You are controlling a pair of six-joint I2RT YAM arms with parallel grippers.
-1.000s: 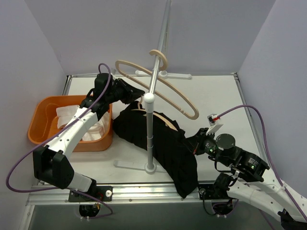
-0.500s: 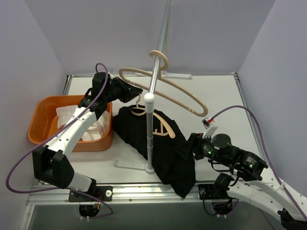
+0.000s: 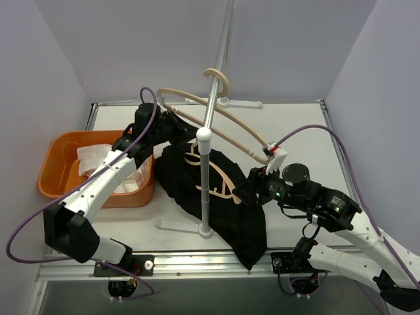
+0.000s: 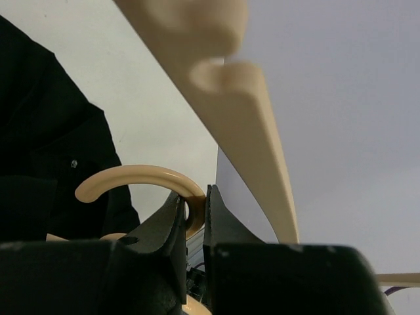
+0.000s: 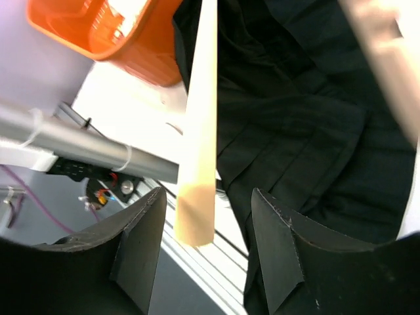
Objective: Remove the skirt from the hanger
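The left gripper (image 4: 194,197) is clamped tight on the curved beige hook (image 4: 131,176) of a hanger; the right gripper (image 5: 207,193) hovers with jaws apart, holding nothing, over the black pleated skirt (image 3: 233,216); the skirt lies heaped on the white table (image 3: 298,131).

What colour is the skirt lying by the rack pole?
The skirt is black, with no pattern visible; the top external view shows it best.
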